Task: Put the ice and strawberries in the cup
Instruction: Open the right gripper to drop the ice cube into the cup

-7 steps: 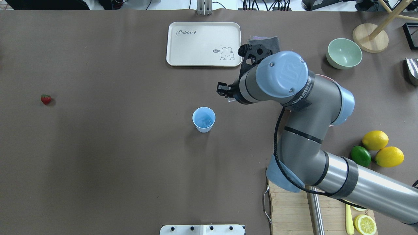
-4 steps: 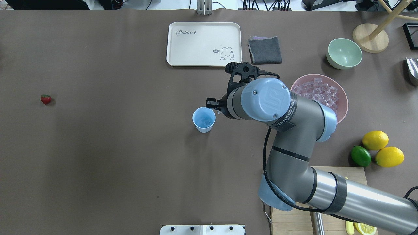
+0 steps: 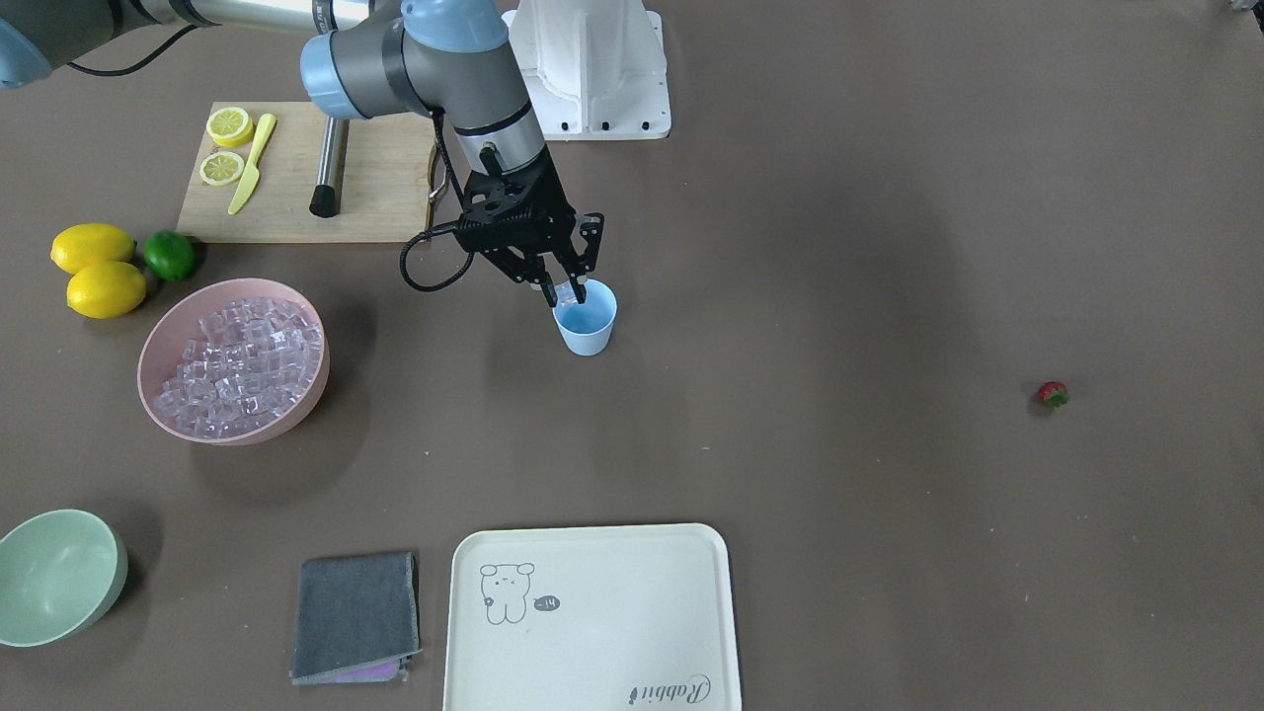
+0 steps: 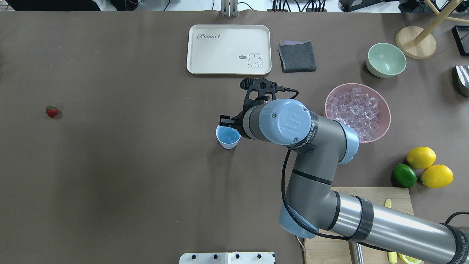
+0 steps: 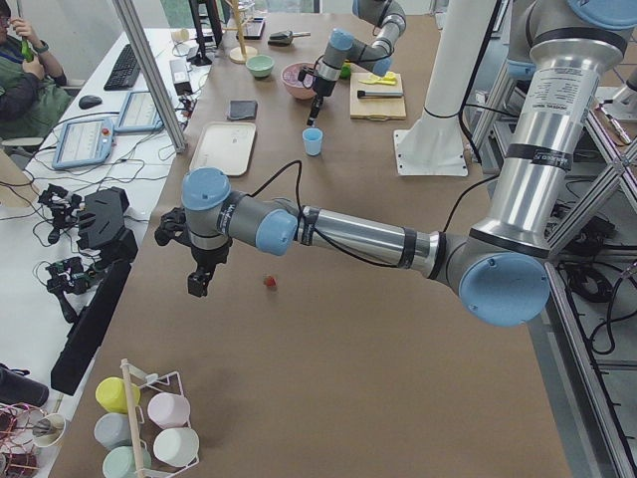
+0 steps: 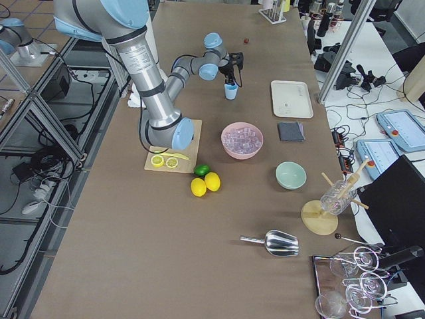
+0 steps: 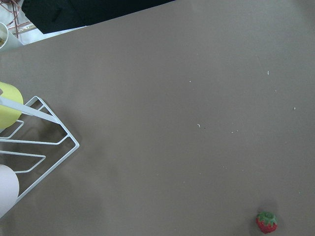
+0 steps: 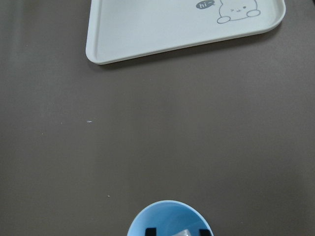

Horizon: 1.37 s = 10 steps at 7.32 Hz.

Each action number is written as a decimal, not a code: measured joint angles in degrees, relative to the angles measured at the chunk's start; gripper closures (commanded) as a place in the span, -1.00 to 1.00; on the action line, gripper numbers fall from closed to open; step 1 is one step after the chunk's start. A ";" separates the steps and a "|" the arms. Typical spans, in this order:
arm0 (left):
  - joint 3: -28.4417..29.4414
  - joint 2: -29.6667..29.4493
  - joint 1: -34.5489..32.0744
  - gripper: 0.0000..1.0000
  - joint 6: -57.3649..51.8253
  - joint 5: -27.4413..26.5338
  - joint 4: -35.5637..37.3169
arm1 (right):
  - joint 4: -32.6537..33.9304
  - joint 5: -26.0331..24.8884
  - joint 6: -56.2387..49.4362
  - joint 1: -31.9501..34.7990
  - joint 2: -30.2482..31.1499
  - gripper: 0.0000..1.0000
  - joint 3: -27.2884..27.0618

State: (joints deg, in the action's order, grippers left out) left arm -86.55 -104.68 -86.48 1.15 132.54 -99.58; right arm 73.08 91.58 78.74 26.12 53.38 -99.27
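1. The right gripper [image 3: 565, 288] hangs straight over the small light-blue tapered plastic cup [image 3: 588, 328]. Its fingers point down at the cup's mouth, narrowed to a cube's width and pinching one small clear glassy ice cube [image 3: 570, 293]. Holding it just above the rim should, I judge, let the cube drop inside rather than glance off the edge.
2. Take the overhead view as the dial, with 12 o'clock away from the robot, and the cup stands near the table's middle. The shallow pink bowl [image 4: 387, 110] heaped with more ice cubes [image 4: 353, 108] sits at about 3 o'clock from it, a short trip for the right arm. The tiny red strawberry with a green leafy cap [image 4: 51, 111] lies on the bare table, well apart at 9 o'clock. That is the left arm's side, and probably why the fruit is left to that arm.
3. The left gripper [image 5: 199, 282] hovers near the strawberry. Only the exterior left view shows it, so I cannot tell whether it is open or closed.
4. The overhead view hides the right arm's grasp under the wrist. The front-facing view shows the cube between the fingers. The right wrist view looks down past two dark fingertips [image 8: 151, 231] into the cup at 6 o'clock of its frame, with the cream rabbit-printed tray [image 8: 147, 29] at 12 o'clock. The left wrist view puts the strawberry at about 5 o'clock, off-centre, so that arm likely needs to shift before it goes down.
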 measured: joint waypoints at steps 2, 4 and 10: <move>0.68 -0.39 0.16 -0.96 -0.01 0.00 0.00 | -0.04 0.00 0.05 -0.35 -0.28 -0.27 0.13; 1.17 -0.52 0.31 -0.96 -0.07 0.00 -0.02 | -0.06 0.00 2.24 -0.75 -0.94 -0.99 0.34; 1.36 -0.42 0.35 -0.96 -0.04 0.00 -0.09 | 6.22 4.43 2.98 2.23 1.35 -1.00 -5.15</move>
State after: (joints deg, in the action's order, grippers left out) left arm -85.19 -105.10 -86.13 1.11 132.54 -99.67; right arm 79.29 96.02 81.72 28.35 54.73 -104.42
